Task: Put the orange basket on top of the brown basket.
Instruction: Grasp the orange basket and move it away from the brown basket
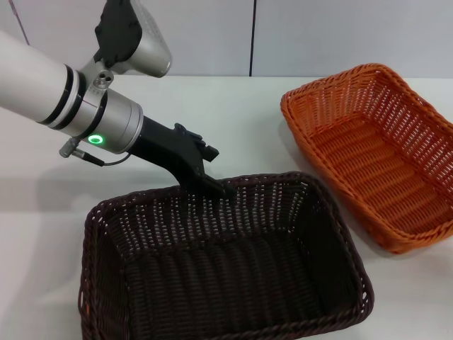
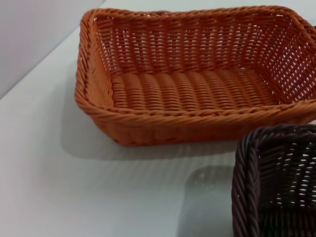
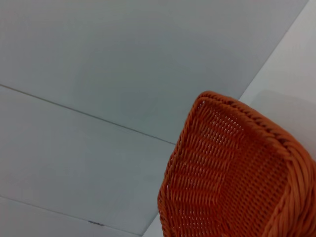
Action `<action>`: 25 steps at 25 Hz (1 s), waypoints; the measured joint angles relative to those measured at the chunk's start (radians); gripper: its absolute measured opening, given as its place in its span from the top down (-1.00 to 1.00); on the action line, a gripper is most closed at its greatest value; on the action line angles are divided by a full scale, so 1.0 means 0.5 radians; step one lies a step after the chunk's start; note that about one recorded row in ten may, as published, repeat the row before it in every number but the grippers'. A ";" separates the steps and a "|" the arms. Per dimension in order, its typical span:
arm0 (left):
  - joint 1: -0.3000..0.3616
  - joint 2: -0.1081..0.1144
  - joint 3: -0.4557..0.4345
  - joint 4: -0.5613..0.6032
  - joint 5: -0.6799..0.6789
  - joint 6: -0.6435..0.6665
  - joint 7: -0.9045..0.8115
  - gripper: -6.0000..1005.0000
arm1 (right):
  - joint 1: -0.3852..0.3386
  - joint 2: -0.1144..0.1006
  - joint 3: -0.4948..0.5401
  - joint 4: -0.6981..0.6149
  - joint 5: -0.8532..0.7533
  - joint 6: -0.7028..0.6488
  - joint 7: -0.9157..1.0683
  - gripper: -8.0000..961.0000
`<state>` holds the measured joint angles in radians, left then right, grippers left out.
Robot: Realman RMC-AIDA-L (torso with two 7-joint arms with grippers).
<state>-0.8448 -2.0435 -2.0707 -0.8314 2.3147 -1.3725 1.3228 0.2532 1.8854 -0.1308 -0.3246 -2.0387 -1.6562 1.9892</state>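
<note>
The brown basket [image 1: 226, 283] sits on the white table at the front centre, open side up and empty. My left gripper [image 1: 214, 183] reaches down to the middle of its far rim, at or just over the braid. The basket's corner shows in the left wrist view [image 2: 276, 182]. The orange basket [image 1: 375, 149] is at the right, beside and beyond the brown one, apart from it and empty. It fills the upper part of the left wrist view [image 2: 192, 79]. The right wrist view shows one end of it [image 3: 237, 177] very close against the wall. My right gripper is out of view.
The white table [image 1: 233, 120] runs back to a grey panelled wall [image 1: 318, 35]. The orange basket's right end runs off the head view's edge. My left arm [image 1: 78, 99] crosses above the table's left part.
</note>
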 joint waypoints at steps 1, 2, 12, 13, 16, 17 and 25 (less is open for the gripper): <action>0.008 -0.003 0.000 0.000 0.001 -0.003 -0.001 -0.66 | -0.004 0.000 -0.001 0.000 0.000 -0.004 0.000 -0.38; 0.008 -0.003 0.000 0.000 0.001 -0.003 -0.001 -0.66 | -0.004 0.000 -0.001 0.000 0.000 -0.004 0.000 -0.38; 0.015 -0.005 -0.004 -0.003 0.001 -0.033 -0.022 -0.66 | -0.001 0.011 -0.025 -0.002 -0.037 -0.005 0.000 -0.38; 0.015 -0.006 -0.002 -0.005 0.001 -0.038 -0.022 -0.66 | 0.013 0.025 -0.026 -0.002 -0.040 0.015 0.001 -0.38; 0.014 -0.007 -0.002 -0.006 0.001 -0.043 -0.022 -0.66 | 0.039 0.038 -0.027 0.002 -0.041 0.046 0.013 -0.38; 0.014 -0.007 -0.002 -0.006 0.001 -0.043 -0.022 -0.66 | 0.039 0.038 -0.027 0.002 -0.041 0.046 0.013 -0.38; 0.012 -0.009 -0.002 -0.024 0.000 -0.090 -0.026 -0.66 | 0.089 0.000 -0.027 -0.016 -0.188 0.125 0.278 -0.38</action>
<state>-0.8388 -2.0479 -2.0719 -0.8436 2.3147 -1.4175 1.3099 0.2979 1.8856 -0.1443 -0.3324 -2.1328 -1.5935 2.1281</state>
